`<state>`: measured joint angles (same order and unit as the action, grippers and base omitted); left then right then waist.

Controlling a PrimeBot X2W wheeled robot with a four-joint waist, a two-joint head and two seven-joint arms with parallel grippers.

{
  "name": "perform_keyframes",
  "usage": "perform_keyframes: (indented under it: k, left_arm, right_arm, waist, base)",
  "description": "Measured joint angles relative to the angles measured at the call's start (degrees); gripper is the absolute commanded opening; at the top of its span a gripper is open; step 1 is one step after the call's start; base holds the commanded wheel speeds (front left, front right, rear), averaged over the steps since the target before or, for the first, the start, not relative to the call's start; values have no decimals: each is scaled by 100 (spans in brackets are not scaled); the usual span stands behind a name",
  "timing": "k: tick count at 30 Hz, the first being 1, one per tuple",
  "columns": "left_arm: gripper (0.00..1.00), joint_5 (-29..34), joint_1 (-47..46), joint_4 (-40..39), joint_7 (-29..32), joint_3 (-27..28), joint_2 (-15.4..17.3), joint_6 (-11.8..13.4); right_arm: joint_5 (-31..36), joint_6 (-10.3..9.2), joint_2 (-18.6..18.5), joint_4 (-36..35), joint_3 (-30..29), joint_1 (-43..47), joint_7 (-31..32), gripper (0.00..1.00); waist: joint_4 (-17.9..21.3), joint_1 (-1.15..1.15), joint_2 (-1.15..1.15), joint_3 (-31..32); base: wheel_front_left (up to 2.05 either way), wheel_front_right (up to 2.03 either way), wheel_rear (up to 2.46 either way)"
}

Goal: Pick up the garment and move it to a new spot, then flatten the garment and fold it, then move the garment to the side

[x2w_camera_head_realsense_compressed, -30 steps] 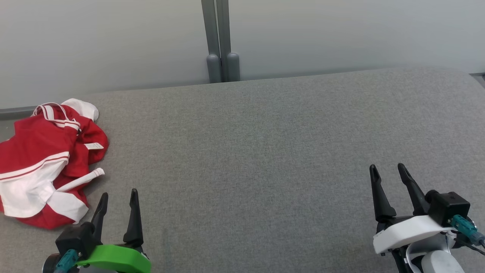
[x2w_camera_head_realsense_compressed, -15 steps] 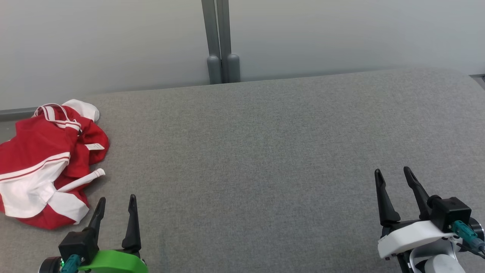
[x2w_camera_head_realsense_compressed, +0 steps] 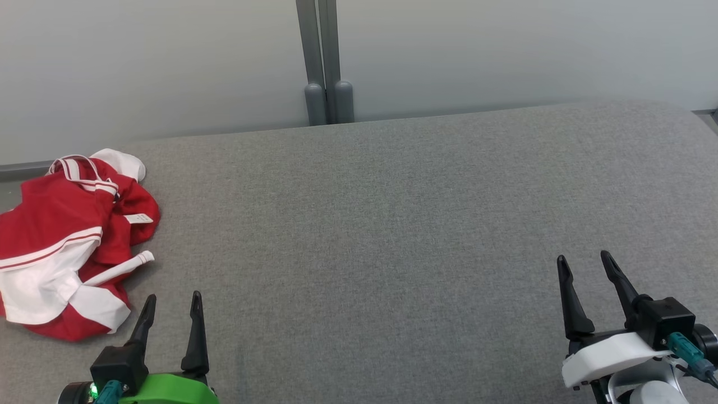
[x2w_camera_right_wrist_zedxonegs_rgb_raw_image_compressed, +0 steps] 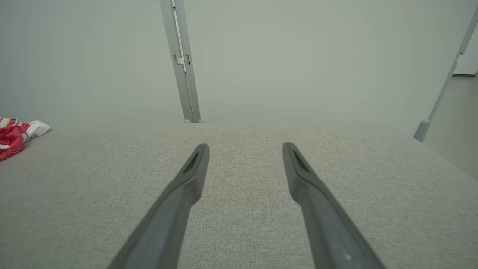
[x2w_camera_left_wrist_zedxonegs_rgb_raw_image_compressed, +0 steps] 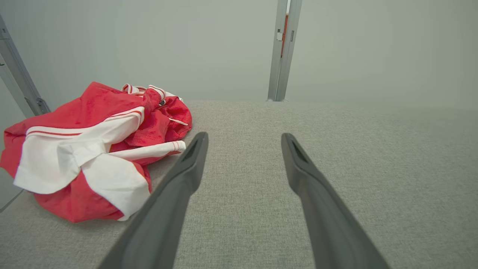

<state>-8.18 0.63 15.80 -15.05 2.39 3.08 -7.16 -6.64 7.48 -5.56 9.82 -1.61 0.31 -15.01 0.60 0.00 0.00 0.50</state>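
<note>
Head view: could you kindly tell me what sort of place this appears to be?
Probably a robot test bay: a wide grey fabric-covered table, plain pale partition panels joined by a grey metal post, and one crumpled red-and-white garment.

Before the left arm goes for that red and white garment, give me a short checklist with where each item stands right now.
1. Left gripper open with nothing between its fingers: ok.
2. Right gripper open with nothing between its fingers: ok.
3. Garment free of both grippers, lying ahead and to the left of the left gripper: ok.
4. Garment lying wholly on the grey padded surface: cannot tell; it sits at the surface's left end and the head view's edge cuts it off.
5. Room to set it down: ok, the middle of the surface is bare.
6. Garment flat enough to fold: not ok, it is crumpled in a heap.
</note>
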Motion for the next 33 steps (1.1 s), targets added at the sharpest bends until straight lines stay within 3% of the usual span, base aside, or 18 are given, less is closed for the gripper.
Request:
perform_keyframes:
  k: [22,33]
  left_arm:
    - [100,-26,-6,83,-9,13,-15,-22]
    - [100,-15,-102,80,-10,29,-8,-24]
  right_arm:
    - [-76,0,78,9,-90,14,-4,100]
    - [-129,0,108,-96,5,69,-4,100]
  waist:
    - [-43,0,0,44]
    - [-789,0,0,72]
  base:
    - [0,0,0]
    - [0,0,0]
